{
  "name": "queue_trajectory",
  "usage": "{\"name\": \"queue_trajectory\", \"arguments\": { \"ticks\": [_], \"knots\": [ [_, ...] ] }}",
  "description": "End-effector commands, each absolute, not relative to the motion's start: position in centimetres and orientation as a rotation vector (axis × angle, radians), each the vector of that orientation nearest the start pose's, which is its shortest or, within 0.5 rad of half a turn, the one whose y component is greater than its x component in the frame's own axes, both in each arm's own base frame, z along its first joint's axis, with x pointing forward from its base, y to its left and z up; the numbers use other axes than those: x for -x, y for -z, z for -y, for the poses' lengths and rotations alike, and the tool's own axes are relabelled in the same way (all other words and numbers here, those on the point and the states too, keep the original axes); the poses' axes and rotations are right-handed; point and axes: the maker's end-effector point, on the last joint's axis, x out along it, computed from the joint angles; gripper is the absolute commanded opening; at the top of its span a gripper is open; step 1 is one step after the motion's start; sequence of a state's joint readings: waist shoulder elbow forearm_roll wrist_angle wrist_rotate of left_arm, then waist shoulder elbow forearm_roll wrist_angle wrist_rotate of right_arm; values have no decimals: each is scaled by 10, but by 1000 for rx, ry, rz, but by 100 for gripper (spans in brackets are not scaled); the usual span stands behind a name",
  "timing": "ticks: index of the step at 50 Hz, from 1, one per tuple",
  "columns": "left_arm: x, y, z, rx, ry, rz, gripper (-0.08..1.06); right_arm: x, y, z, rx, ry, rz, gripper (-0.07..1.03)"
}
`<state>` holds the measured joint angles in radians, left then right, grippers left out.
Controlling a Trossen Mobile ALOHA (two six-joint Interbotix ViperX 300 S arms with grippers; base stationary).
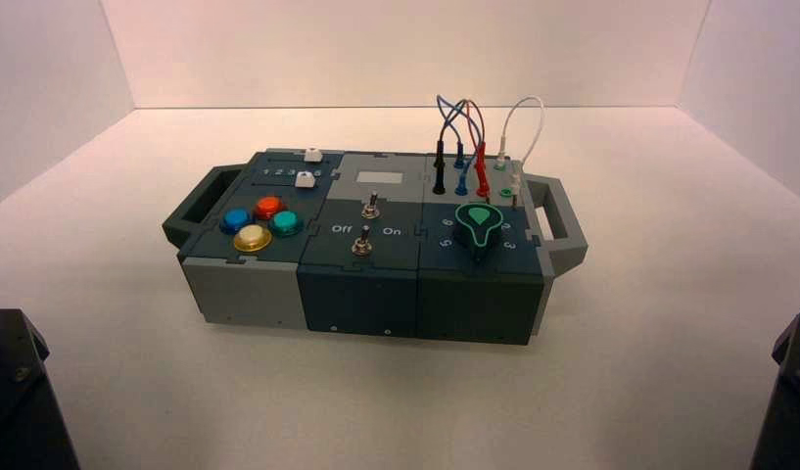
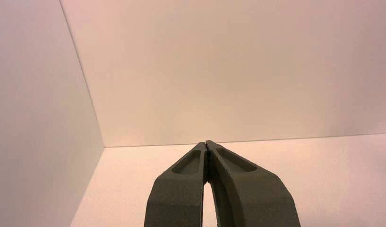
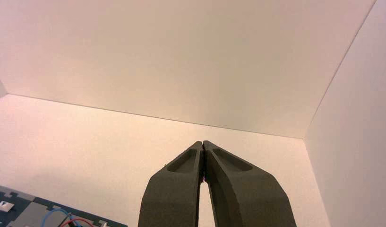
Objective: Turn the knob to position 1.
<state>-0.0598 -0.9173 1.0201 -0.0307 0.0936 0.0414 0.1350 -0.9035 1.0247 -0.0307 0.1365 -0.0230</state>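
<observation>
Both claws, left claw point(image 2: 207, 147) and right claw point(image 3: 202, 144), pressed together and parked, sit well short of the knob point(image 1: 477, 221); the right should open, then straddle the pointer squarely.

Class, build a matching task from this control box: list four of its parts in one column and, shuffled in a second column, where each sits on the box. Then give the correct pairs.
Parts
1. knob
2. coloured push-buttons
3. toggle switches
4. plugged wires

Places
A. front left section
B. rear right section
C. front right section
D. middle section

Pairs: 1-C, 2-A, 3-D, 4-B
</observation>
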Motion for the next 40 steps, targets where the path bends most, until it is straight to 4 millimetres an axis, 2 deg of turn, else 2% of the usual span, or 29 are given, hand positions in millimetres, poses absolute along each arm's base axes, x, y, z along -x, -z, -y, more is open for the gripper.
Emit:
{"name": "queue_trajectory", "arguments": {
  "ticks": [1, 16, 21, 30, 33, 40],
  "knots": [
    [-272, -310, 15, -23, 59, -156, -3, -271, -295, -36, 64, -136, -217, -3],
    [-273, -307, 16, -23, 59, -164, -3, -271, -295, -37, 64, -139, -219, -3],
    [-275, -303, 22, -26, 81, -194, -3, -270, -291, -41, 64, -153, -238, -3],
    [-277, -293, 57, -49, 206, -322, -3, -266, -285, -50, 69, -189, -304, -3],
    [-274, -286, 77, -69, 278, -386, -3, -262, -276, -51, 74, -195, -365, -3],
    [-260, -263, 104, -109, 382, -526, -3, -255, -261, -50, 75, -196, -453, -3]
  ]
}}
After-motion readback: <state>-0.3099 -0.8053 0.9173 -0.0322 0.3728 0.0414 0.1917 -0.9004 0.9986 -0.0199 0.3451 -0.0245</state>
